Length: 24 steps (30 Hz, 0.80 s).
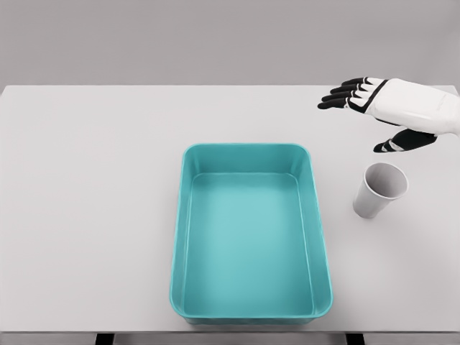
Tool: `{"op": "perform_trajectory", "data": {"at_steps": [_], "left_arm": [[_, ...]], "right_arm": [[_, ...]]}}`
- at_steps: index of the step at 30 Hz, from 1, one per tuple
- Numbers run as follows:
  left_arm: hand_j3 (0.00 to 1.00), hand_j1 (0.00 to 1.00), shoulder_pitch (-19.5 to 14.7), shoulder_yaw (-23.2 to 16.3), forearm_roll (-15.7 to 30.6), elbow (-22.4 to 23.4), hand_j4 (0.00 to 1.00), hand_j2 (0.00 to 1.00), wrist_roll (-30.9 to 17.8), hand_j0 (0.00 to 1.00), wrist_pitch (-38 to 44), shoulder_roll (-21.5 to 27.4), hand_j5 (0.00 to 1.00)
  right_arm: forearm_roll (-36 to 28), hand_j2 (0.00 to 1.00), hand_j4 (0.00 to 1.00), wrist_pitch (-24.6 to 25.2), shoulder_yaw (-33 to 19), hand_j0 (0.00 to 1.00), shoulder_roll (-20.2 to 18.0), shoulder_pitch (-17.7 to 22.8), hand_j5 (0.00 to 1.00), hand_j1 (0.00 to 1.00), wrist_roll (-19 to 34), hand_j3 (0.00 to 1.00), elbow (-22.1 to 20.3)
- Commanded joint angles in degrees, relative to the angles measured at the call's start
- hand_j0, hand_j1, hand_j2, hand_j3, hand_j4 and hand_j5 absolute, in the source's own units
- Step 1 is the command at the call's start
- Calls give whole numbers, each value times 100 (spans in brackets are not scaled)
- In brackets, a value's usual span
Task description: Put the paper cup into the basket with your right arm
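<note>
Teal basket [251, 310] left of white paper cup [379, 190], upright on the surface [86, 215]; right hand [392, 108] above it, fingers [338, 97] spread, holding nothing.

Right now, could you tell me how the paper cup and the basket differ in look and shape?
The paper cup is white and round; the basket is teal and rectangular. The cup is far smaller and narrower, the basket wide and shallow. Both stand on the table with open tops, empty.
</note>
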Motion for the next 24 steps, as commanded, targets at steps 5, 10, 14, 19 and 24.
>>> {"op": "perform_trajectory", "data": {"at_steps": [5,10,14,19,24], "left_arm": [[100,100,0,0,-1,0,100,100,-1,100,0,0,100],[100,100,0,0,-1,0,100,100,-1,100,0,0,100],[100,100,0,0,-1,0,100,100,-1,100,0,0,100],[100,100,0,0,-1,0,100,100,-1,100,0,0,100],[100,100,0,0,-1,0,100,100,-9,100,0,0,100]], "right_arm": [[173,100,100,29,-46,100,36,-9,100,100,-3,100,8],[155,100,100,-103,-372,100,589,220,100,100,-3,100,-9],[155,100,100,-606,-512,100,467,307,100,100,-3,100,-18],[76,100,100,-157,-829,100,150,747,100,100,-3,100,-9],[-723,100,100,538,-407,100,-649,457,100,100,-3,100,-1]]}}
